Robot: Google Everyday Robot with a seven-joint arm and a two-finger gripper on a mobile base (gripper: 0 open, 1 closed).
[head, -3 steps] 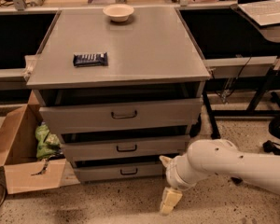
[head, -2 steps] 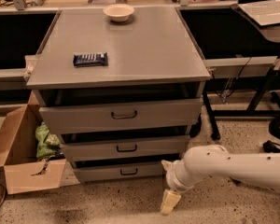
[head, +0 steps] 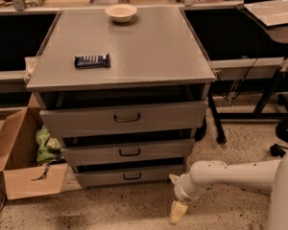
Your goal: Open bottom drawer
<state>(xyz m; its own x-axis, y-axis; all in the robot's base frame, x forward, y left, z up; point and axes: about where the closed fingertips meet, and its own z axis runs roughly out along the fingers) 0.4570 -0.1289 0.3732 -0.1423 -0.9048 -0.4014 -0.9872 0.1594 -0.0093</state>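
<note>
The grey cabinet point(head: 120, 56) has three drawers. The bottom drawer point(head: 101, 178) is the lowest and shallowest, with a small dark loop handle point(head: 132, 176); a dark gap shows above its front. My gripper point(head: 175, 195) is on the end of the white arm point(head: 230, 174), low over the floor. It sits just right of the bottom drawer's right end and does not touch it. Its cream fingertips point(head: 177, 212) stand apart and hold nothing.
The taller top drawer point(head: 125, 118) and middle drawer point(head: 129, 152) are above. A dark bar point(head: 92, 60) and a bowl point(head: 121, 12) lie on the cabinet top. An open cardboard box point(head: 24, 162) stands at the left. Desk legs and cables point(head: 273, 114) are at the right.
The arm and gripper have sunk well down toward the floor beside the bottom drawer. The drawers have not moved.
</note>
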